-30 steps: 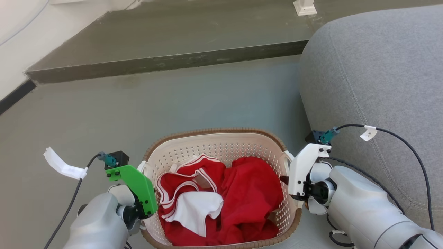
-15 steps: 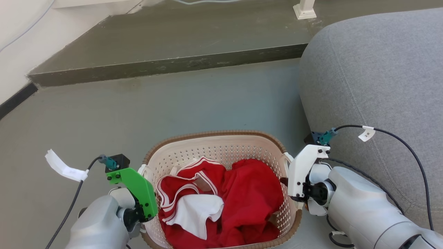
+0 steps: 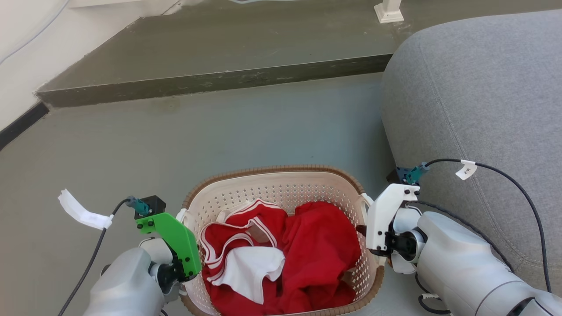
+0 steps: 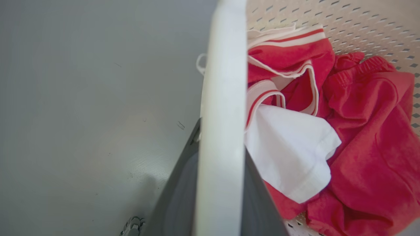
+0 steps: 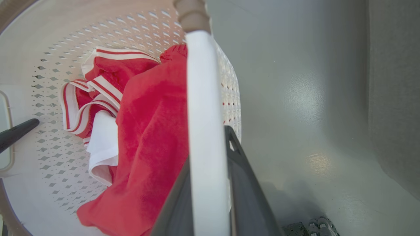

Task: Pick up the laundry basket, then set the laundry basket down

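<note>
Head view: the laundry basket [image 3: 272, 169] is low in the middle, between my two arms. I cannot tell whether it is resting on the grey floor [image 3: 263, 127] or hanging just above it, because its base is hidden and the frame cuts off its near edge. Red clothes [image 3: 322, 245] and a white cloth [image 3: 257, 267] lie inside. A dark raised step [image 3: 210, 81] runs across the far side. A white wall [image 3: 22, 48] with black skirting [image 3: 19, 125] stands at the far left. A grey sofa [image 3: 478, 101] rises on the right, just beside the basket. The green bracket [image 3: 173, 239] and the white bracket [image 3: 386, 215] on my wrists cover the fingers here.

Left wrist view: the left gripper [image 4: 223, 141] is clenched on the basket's left handle [image 4: 223, 82], with a dark finger pressed against each side. Bare floor lies to one side and the clothes to the other. The handle hides part of both fingers.

Right wrist view: the right gripper [image 5: 208, 144] grasps the right handle [image 5: 200, 82] the same way, below the brown rim [image 5: 192, 13]. One dark finger [image 5: 18, 131] of my left arm pokes in at the opposite wall.
</note>
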